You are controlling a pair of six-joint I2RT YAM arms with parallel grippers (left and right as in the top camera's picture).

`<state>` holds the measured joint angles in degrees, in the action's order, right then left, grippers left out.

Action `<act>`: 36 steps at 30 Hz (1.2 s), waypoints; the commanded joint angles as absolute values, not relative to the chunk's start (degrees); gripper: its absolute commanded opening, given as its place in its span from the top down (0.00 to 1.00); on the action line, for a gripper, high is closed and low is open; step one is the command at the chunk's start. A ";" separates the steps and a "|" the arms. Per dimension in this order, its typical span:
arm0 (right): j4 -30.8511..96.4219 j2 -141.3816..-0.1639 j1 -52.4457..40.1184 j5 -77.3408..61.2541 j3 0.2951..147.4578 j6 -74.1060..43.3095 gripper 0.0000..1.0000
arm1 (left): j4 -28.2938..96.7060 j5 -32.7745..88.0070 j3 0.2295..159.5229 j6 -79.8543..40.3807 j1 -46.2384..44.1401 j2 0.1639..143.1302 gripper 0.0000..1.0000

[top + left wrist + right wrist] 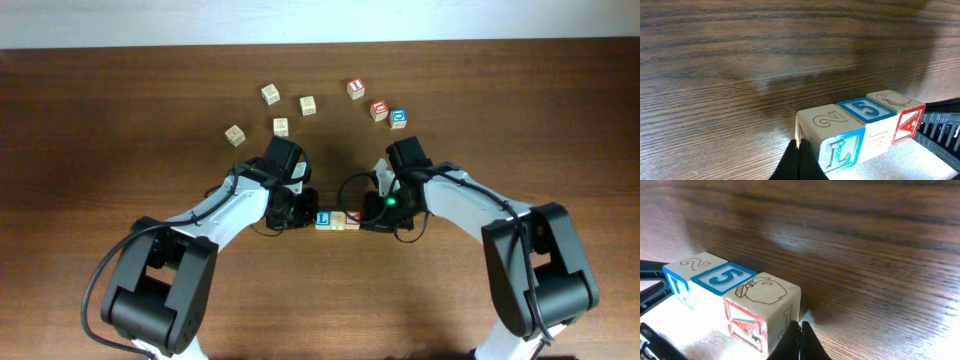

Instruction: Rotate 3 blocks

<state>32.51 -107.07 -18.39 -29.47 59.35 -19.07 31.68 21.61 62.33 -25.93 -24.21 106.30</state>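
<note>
Overhead view: a brown wooden table [100, 100] carries all items. The reference landmark is the row of three blocks [338, 220], lying between the two arms. The left arm [215, 215] reaches in to the row's left end and the right arm [470, 205] to its right end.

The left gripper [799, 160] has its fingers pressed together with nothing between them, tips low at the row's left end face. The right gripper [800, 341] is likewise closed on nothing, tips at the foot of the row's right end face. Whether either tip actually bears on the wood cannot be confirmed.

Within the row, the blocks sit flat, side by side and touching:
- The L block [832, 145] is at the left end, with a blue face bearing a white "L" and an outlined "2" on its far side.
- The tan block [875, 135] is in the middle, with a pale top face and a blue-framed "5" on its far side.
- The red block [902, 125] is at the right end, with a red "A" face and a line drawing on its far side.

Beyond the row, on its far side, four pale cubes [281, 126] lie scattered to the left. Two red cubes [378, 110] and a blue-framed cube [398, 119] lie to the right.
</note>
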 commanded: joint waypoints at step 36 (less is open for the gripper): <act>25.87 -107.20 -11.25 -41.60 54.26 -20.40 0.96 | 31.70 24.45 61.98 -24.58 -24.60 106.69 1.00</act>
<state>26.09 -106.56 -10.87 -41.91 54.57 -19.92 31.75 23.62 62.33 -25.74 -24.36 106.32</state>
